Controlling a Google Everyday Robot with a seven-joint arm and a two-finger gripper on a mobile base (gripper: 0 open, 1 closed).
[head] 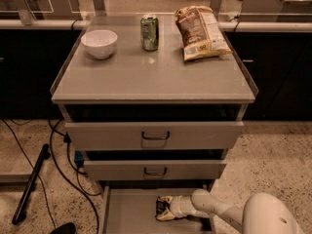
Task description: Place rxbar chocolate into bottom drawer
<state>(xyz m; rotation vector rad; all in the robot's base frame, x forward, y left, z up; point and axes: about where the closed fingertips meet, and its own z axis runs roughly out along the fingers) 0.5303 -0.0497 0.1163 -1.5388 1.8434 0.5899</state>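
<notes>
My end effector (164, 208) is reached down inside the open bottom drawer (126, 213), low over its grey floor toward the right side, with its two pale fingers opening around the dark rxbar chocolate (159, 207) between them. The two drawers above are pulled out only a little, and up on the worktop (156, 79) stand a white bowl (99, 43), a green can (149, 32) and a chip bag (201, 31).
</notes>
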